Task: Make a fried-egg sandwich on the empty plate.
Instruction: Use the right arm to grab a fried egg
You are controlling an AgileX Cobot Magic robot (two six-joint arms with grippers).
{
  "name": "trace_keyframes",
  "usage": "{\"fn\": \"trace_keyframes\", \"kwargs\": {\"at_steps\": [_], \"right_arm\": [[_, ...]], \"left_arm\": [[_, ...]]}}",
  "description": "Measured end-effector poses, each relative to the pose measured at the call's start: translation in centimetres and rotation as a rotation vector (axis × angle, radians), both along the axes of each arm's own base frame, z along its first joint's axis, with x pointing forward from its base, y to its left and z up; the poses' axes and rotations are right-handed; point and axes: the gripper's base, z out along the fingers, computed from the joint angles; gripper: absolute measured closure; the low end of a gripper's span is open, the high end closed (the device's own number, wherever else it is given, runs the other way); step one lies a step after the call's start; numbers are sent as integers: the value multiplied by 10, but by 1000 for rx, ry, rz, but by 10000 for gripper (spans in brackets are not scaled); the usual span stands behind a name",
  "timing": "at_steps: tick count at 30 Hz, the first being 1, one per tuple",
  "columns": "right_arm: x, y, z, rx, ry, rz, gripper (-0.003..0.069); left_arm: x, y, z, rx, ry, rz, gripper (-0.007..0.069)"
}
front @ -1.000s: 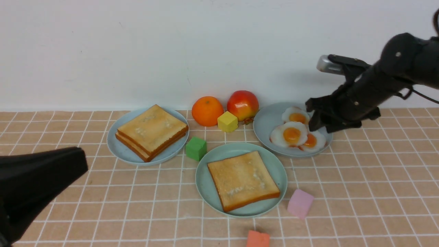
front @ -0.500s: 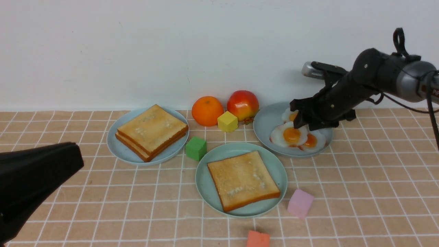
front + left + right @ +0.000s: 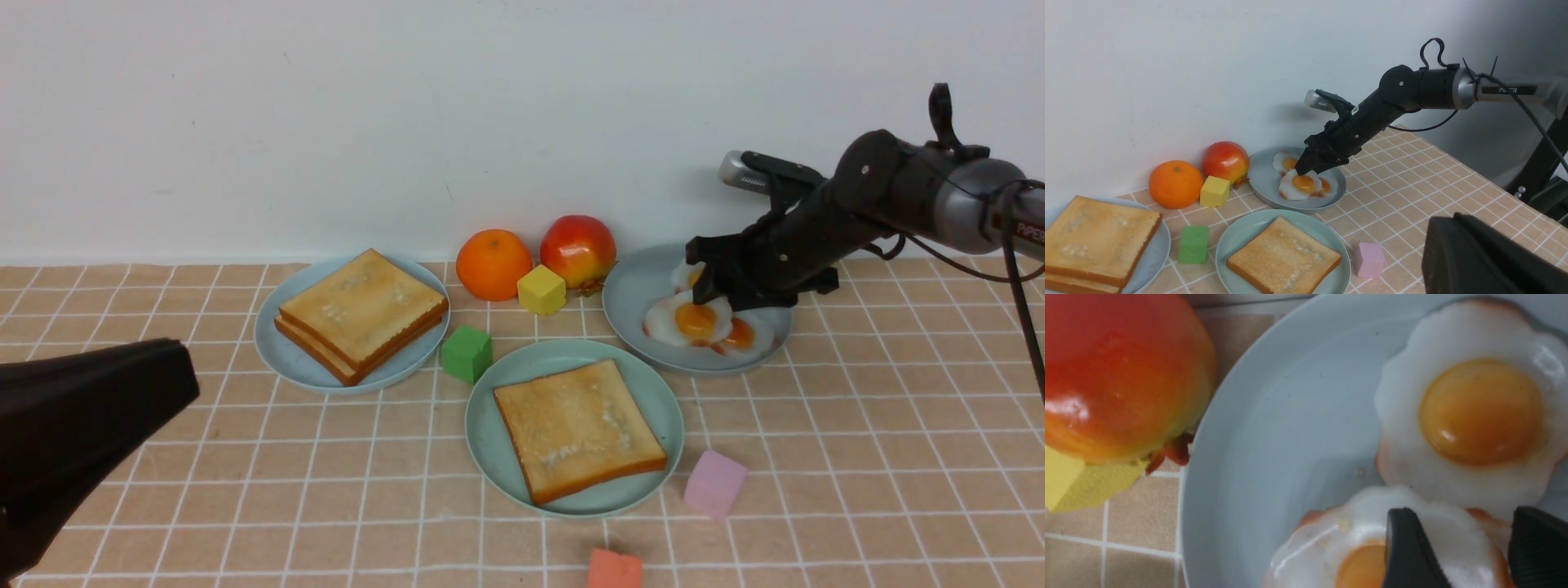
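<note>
Evidently, one toast [image 3: 581, 430] lies on my plate [image 3: 483, 425]; egg [image 3: 695, 320] (1 o'clock) and lid toast [image 3: 363, 306] (10 o'clock) remain; right gripper [image 3: 1459, 522] open, left gripper [image 3: 1455, 228] clenched.

Toast slice on mint-green plate [image 3: 498, 441]

This looks like a robotics lab or a test station set up like one, rather than a working kitchen. A jointed black-and-silver robot arm [image 3: 1400, 87], with lettering on its silver section and loose cables, reaches in over the desk [image 3: 326, 506]. A black upright frame [image 3: 1545, 155] stands at the edge of the scene. The desk has a tan covering with a white grid, against a plain, pale wall [image 3: 326, 122]. Toy-like toast [image 3: 580, 429] and glossy fried eggs [image 3: 694, 321] lie on plain plates, with small solid-coloured blocks [image 3: 467, 354] set out among them.
</note>
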Motion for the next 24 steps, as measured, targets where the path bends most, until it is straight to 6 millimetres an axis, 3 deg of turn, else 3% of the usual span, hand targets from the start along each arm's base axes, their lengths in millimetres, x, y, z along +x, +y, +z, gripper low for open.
{"fn": "trace_keyframes", "kwargs": {"at_steps": [7,13,15,20,23,24], "right_arm": [[0,1,0,7,3,2,324],[-2,1,2,-5,4,37,450],[-3,2,8,6,3,42,525],[-8,3,32,18,-28,48,557],[-19,3,67,16,-56,81,587],[-20,3,70,16,-58,84,587]], "left_arm": [[0,0,-2,17,19,2,638],[0,0,-4,29,35,2,638],[0,0,-4,29,35,2,638],[0,1,-6,39,47,3,638],[0,2,-8,84,52,13,637],[0,2,-9,85,53,13,637]]}}
